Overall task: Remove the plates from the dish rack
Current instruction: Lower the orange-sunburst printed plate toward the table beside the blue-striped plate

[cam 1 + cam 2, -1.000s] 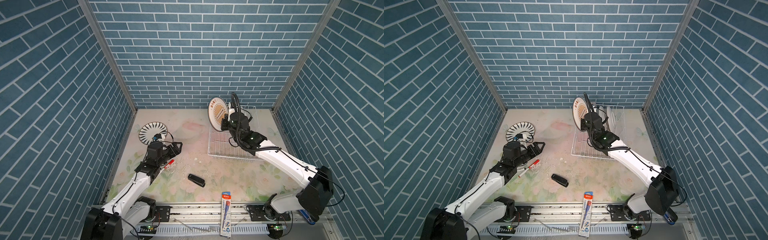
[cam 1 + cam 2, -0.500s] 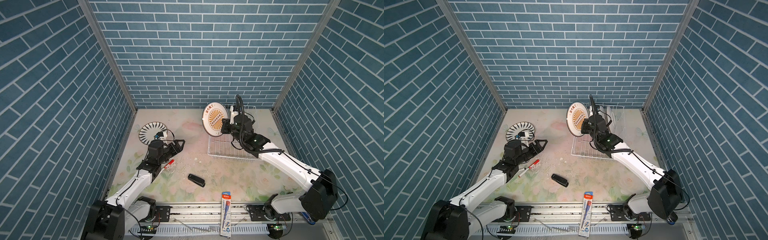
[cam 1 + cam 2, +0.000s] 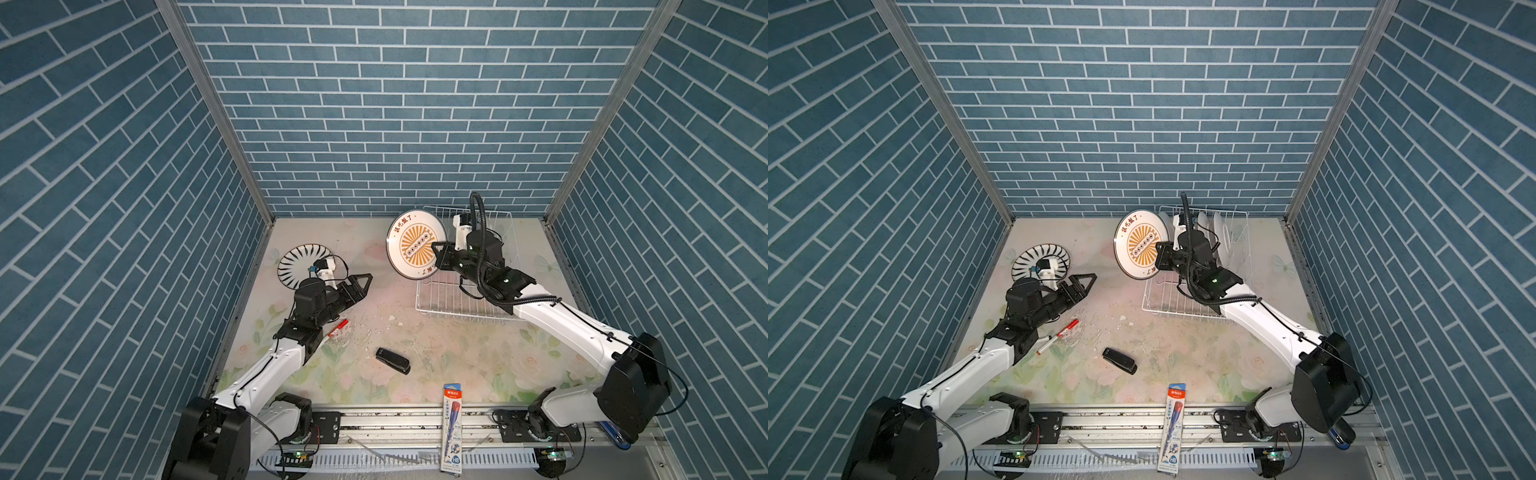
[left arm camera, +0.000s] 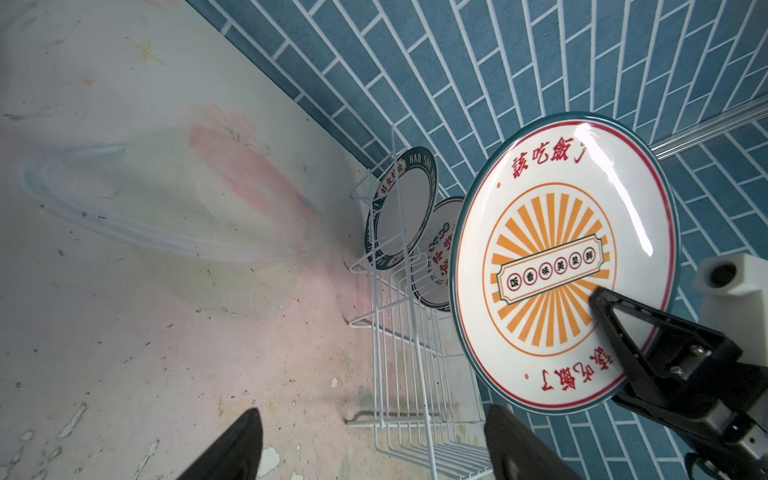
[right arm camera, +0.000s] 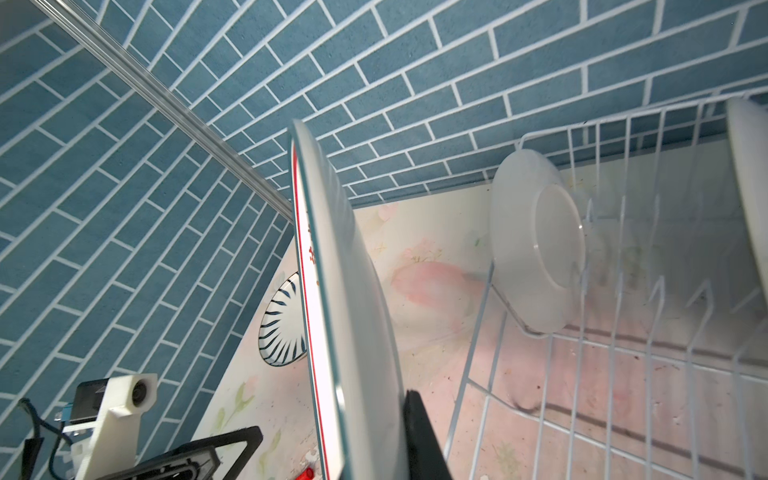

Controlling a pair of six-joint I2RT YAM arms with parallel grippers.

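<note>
Left wrist view shows the right gripper clamped on the rim of the orange plate, which is held on edge beside the rack. Three more plates stand in the rack's slots. In both top views the orange plate is near the centre, at the rack's left end, its face turned toward the left arm. Left of centre, the left gripper hovers with its jaws wide apart and empty, well apart from that plate. The striped plate lies flat on the table at middle left.
</note>
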